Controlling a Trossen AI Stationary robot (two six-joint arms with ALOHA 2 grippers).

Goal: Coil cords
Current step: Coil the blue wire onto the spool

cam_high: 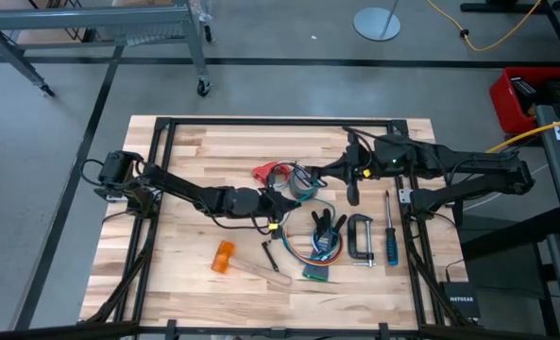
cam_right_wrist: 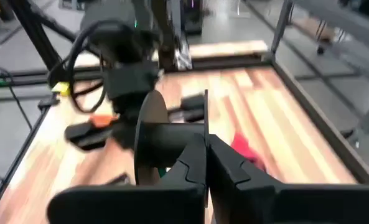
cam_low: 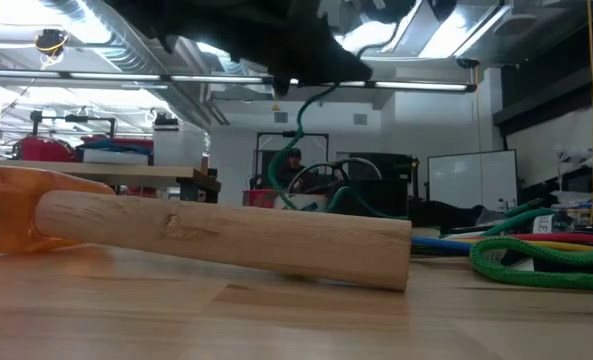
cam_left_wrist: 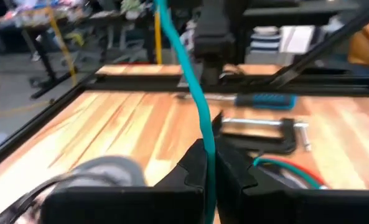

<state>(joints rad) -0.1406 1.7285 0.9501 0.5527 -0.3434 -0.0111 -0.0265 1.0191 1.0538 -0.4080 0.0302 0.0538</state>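
You are at the gather-and-wind step. Nearest in the left wrist view, the left gripper point(cam_left_wrist: 209, 177) has its fingers clamped on a teal cord point(cam_left_wrist: 190, 81), which rises taut from between them. Judging from that, your next move calls for carrying the strand round into a loop without letting it slip. Farther off, the cords point(cam_high: 303, 184) lie tangled mid-tabletop point(cam_high: 195, 151), one ending in a red piece point(cam_high: 263, 172). The right gripper point(cam_right_wrist: 207, 163) holds a black spool point(cam_right_wrist: 152, 146) above them, fingers together.
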